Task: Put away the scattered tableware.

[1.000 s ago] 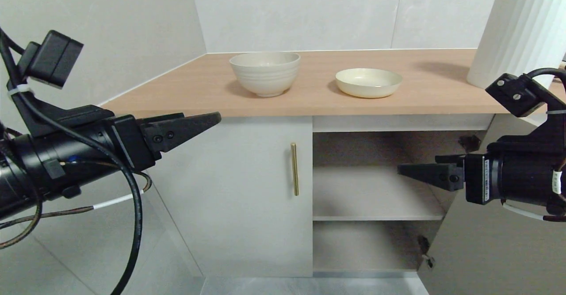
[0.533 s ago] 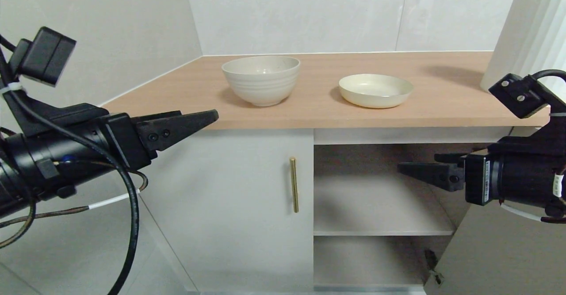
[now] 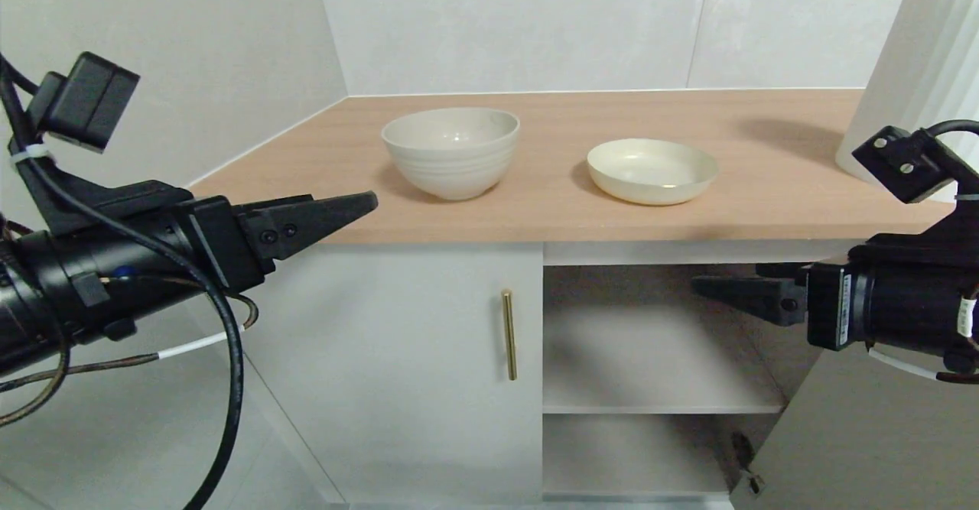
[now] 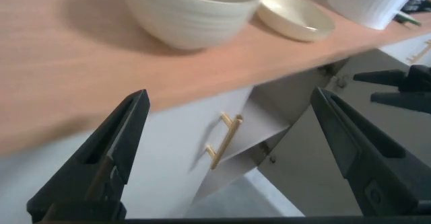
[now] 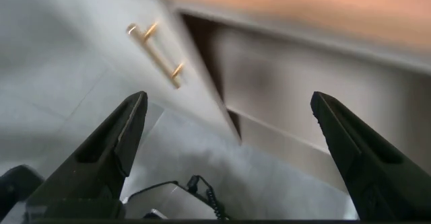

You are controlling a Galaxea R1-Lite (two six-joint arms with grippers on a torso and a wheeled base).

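Deep bowl: cream ribbed ceramic bowl (image 3: 451,151), upright on the light wooden countertop (image 3: 551,208), toward its left end and near the front edge.
Shallow dish: pale yellow round dish (image 3: 652,170), upright on the same countertop, to the right of the bowl and apart from it.
Left gripper: black left gripper (image 3: 371,203) level with the countertop's front edge, left of the bowl and touching nothing; fingers spread wide in the left wrist view, nothing between them.
Right gripper: black right gripper (image 3: 696,285) below the countertop, in front of the open cabinet compartment; fingers spread wide in the right wrist view, empty.
Cabinet: white cabinet under the countertop, left door closed with an upright brass bar handle (image 3: 509,335); right side open, one white shelf (image 3: 658,391) inside, with its door (image 3: 841,441) swung out to the right.
Far right: tall white ribbed vessel (image 3: 922,74) standing on the countertop, well apart from the dish.
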